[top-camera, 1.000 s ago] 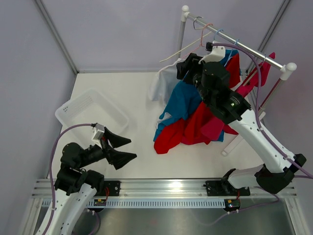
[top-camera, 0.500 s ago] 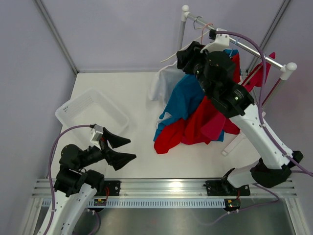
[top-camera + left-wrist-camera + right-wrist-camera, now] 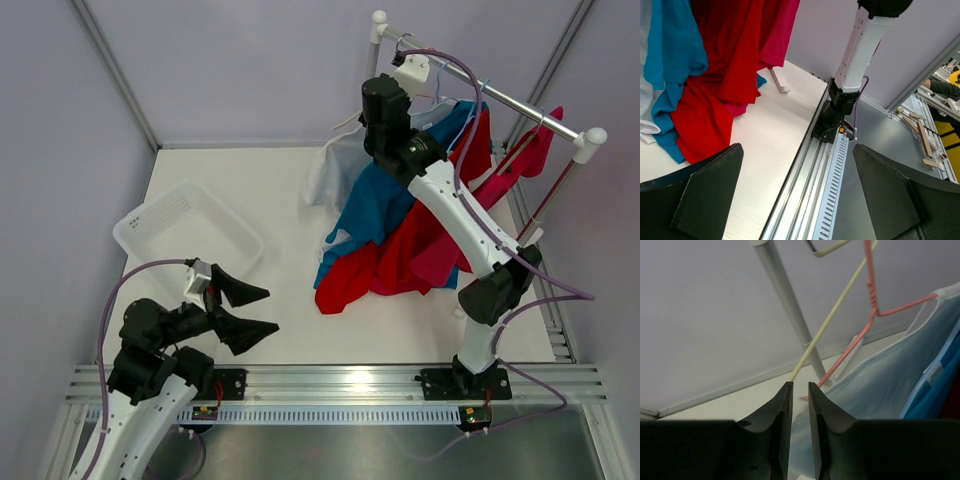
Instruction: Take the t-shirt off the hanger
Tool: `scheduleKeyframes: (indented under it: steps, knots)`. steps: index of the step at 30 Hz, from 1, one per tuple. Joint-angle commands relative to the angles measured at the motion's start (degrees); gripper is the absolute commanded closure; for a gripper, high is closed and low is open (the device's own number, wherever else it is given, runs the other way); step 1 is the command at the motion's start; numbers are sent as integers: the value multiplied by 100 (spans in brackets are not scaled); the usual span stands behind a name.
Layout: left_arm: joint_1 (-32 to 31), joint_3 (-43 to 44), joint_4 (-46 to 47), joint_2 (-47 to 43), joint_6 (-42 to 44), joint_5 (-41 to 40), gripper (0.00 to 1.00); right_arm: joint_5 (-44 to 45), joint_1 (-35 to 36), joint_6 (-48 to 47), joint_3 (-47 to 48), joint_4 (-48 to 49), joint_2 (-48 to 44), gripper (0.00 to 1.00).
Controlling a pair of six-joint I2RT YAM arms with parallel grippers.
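A rack rail [image 3: 500, 100] carries several t-shirts: a white one [image 3: 325, 175], a blue one [image 3: 375, 205], a red one [image 3: 400, 255] and a pink one [image 3: 530, 150]. My right gripper [image 3: 368, 128] is raised at the rail's left end. In the right wrist view it [image 3: 800, 386] is shut to a narrow slit with nothing in it. Its tips sit just below a cream hanger arm [image 3: 835, 310] and a pink wire hanger [image 3: 870, 315] that carries the pale shirt [image 3: 880, 390]. My left gripper [image 3: 250, 308] is wide open and empty near the front edge [image 3: 797, 147].
A white basket [image 3: 190, 230] stands at the left of the table. The rack's upright post [image 3: 785, 300] is just behind the right fingertips. The shirts' hems pool on the table. The rack foot [image 3: 780, 82] and the right arm's base [image 3: 840, 100] lie at the front right.
My right arm has swung toward the back and slightly down, from the blue shirt's shoulder to the hangers at the rail's left end. The left arm has barely moved.
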Motion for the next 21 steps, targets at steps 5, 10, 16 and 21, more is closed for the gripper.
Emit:
scheduleKeyframes:
  steps: [5, 10, 16, 21]
  knots:
    - [-244, 181, -13, -126, 39, -91, 1, 85, -474, 930, 385, -179, 221, 63]
    - [-394, 198, -48, -126, 56, -126, 1, -83, -667, 1151, 306, -74, 423, 52]
    - [-534, 207, -48, -83, 74, -135, 1, -127, -711, 1169, 543, -74, 713, 53]
    - [-570, 216, -75, -48, 91, -161, 1, -101, -729, 1160, 482, 67, 749, 62]
